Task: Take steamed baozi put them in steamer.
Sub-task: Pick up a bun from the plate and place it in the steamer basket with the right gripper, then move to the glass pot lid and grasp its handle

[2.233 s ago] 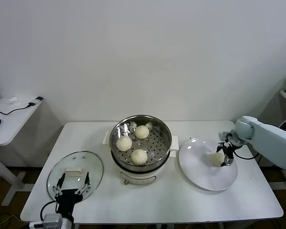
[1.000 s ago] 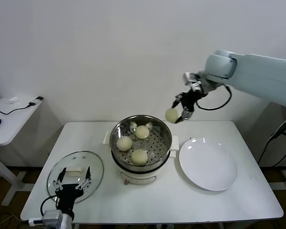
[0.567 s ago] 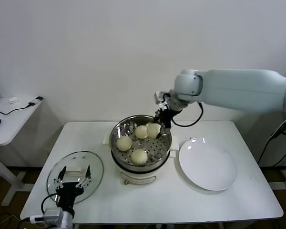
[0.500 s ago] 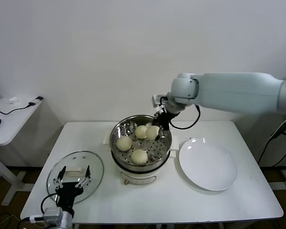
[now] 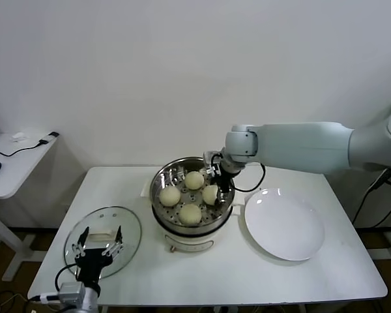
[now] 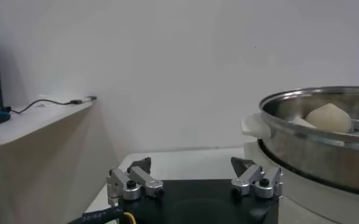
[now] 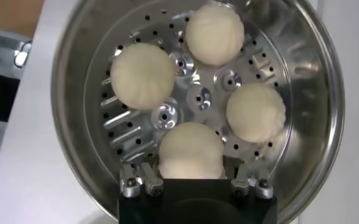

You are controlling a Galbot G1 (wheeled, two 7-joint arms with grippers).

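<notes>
Bright, even light (soft shadows)

Four steamed baozi (image 7: pixel 191 149) inside steamer (image 5: pixel 225 179) at table (image 5: pixel 280 280) centre; plate (image 5: pixel 285 225) to its right, glass lid (image 5: pixel 133 229) front-left.

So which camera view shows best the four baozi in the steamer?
The right wrist view: all four baozi show, the nearest partly hidden by the gripper. The head view shows them smaller; the left wrist view shows only one and parts of others above the rim.

steamer (image 6: pixel 325 131) cut by frame edge (left wrist), right gripper (image 5: pixel 216 190) fingertips behind baozi (image 5: pixel 210 193)
</notes>
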